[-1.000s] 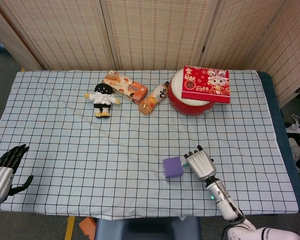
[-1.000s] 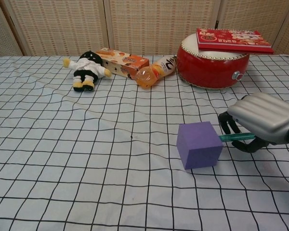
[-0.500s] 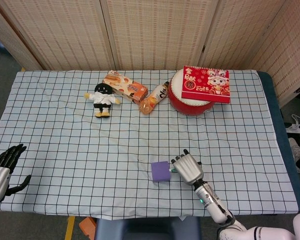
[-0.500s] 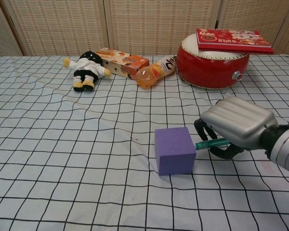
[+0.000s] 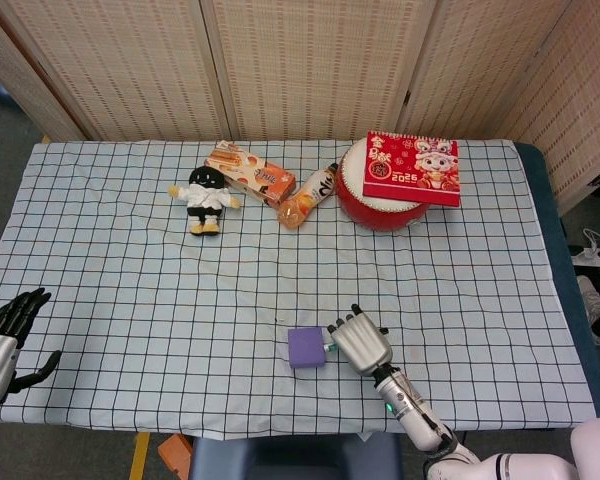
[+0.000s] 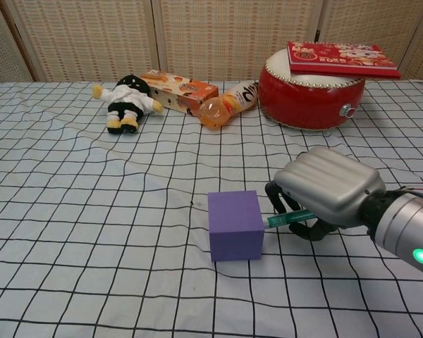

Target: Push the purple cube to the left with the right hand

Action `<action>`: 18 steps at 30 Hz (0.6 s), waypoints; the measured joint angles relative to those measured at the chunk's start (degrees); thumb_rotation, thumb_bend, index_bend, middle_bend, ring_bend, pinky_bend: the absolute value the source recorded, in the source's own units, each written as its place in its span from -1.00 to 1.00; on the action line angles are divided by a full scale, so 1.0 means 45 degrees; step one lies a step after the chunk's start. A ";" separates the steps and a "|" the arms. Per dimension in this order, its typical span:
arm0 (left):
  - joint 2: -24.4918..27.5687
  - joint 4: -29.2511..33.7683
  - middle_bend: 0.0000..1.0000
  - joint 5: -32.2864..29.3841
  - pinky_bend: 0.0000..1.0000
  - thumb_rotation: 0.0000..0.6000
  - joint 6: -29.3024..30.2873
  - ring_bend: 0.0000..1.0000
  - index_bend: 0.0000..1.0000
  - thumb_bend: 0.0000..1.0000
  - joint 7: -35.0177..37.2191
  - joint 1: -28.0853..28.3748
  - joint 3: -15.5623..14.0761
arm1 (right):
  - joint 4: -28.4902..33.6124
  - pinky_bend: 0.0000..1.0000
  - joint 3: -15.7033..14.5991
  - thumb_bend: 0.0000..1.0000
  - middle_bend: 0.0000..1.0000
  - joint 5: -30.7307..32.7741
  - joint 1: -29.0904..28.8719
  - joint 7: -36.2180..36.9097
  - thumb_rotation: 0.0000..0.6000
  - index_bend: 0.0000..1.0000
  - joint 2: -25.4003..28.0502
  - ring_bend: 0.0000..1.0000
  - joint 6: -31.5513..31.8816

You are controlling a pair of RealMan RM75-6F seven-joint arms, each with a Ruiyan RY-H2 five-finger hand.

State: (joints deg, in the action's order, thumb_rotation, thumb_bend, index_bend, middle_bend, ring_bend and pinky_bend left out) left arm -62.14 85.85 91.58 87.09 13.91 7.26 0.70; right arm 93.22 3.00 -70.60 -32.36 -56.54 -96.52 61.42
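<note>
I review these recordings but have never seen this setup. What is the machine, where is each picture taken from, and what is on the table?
It is a two-armed robot with metal hands, steered by a person. One picture looks down from its head, the other looks forward from its chest. The right hand is against the right side of the purple cube, fingers curled, holding a thin green marker. The left hand rests open at the table's near left corner. On the checked cloth, at the back, lie a doll, a snack box, a bottle and a red drum with a booklet on top.
</note>
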 measured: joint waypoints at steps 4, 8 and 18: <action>0.0024 0.0006 -1.00 -0.0007 -0.76 1.00 0.0033 -1.00 -1.00 -0.27 0.0061 -0.0013 0.0011 | -0.0057 -0.38 0.0229 -0.04 0.70 0.0447 -0.0348 -0.0240 1.00 0.95 -0.0478 0.12 -0.0235; 0.0043 0.0025 -1.00 -0.0009 -0.76 1.00 0.0033 -1.00 -1.00 -0.27 0.0100 -0.0021 0.0008 | -0.0126 -0.38 0.0512 -0.04 0.70 0.0872 -0.0785 -0.0500 1.00 0.95 -0.0995 0.12 -0.0433; 0.0129 0.0049 -1.00 -0.0056 -0.76 1.00 0.0044 -1.00 -1.00 -0.27 0.0352 -0.0039 0.0030 | -0.0756 -0.38 0.1178 -0.04 0.70 0.1928 -0.1849 -0.0969 1.00 0.95 -0.2494 0.12 -0.0704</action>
State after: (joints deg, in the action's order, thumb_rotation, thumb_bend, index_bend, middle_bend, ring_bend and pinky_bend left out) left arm -61.56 86.07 91.33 87.28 15.50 7.08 0.84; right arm 89.82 8.30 -61.92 -40.68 -60.90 -107.75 58.25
